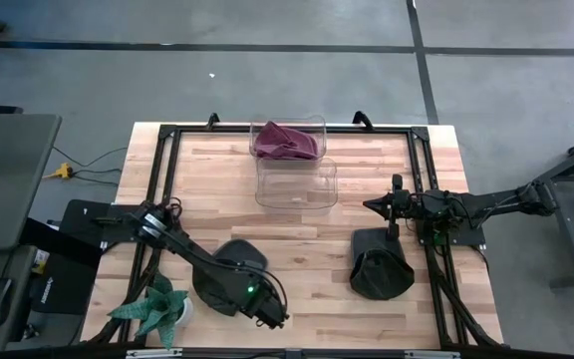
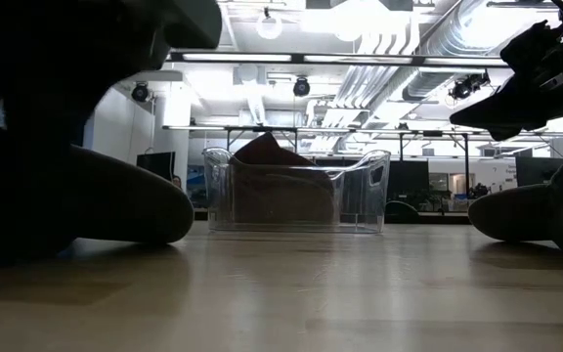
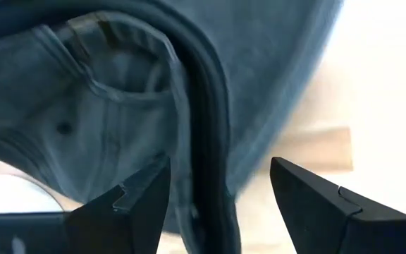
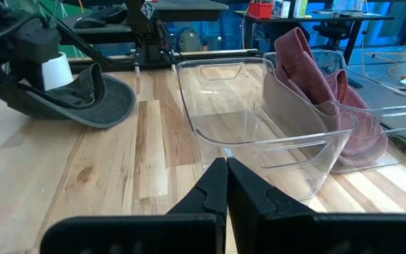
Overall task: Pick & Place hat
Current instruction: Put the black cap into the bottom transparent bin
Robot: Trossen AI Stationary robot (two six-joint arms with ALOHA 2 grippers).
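Observation:
A dark grey cap (image 1: 229,271) lies near the table's near edge; its inside and dark-edged rim (image 3: 206,141) fill the left wrist view. My left gripper (image 1: 270,311) is open at the cap's near right side, its fingers on either side of the rim. A second dark hat (image 1: 380,264) rests on the table at the right. A maroon hat (image 1: 285,140) sits in the far clear bin (image 1: 319,128). My right gripper (image 1: 379,204) is shut and hovers above the table, just beyond the second hat, pointing left toward the nearer clear bin (image 4: 259,134). My left gripper (image 3: 220,201) is open with the cap's dark-edged rim (image 3: 213,204) running between its two fingers. One finger (image 3: 129,204) stands against the cloth inside the cap and the other (image 3: 316,201) outside it. Whether either finger touches the cap, I cannot tell.
Two clear bins stand one behind the other at the table's far middle; the nearer one (image 1: 297,184) holds nothing. A green plant in a white pot (image 1: 157,309) stands at the near left corner, beside my left arm. Bare wood lies between the two hats.

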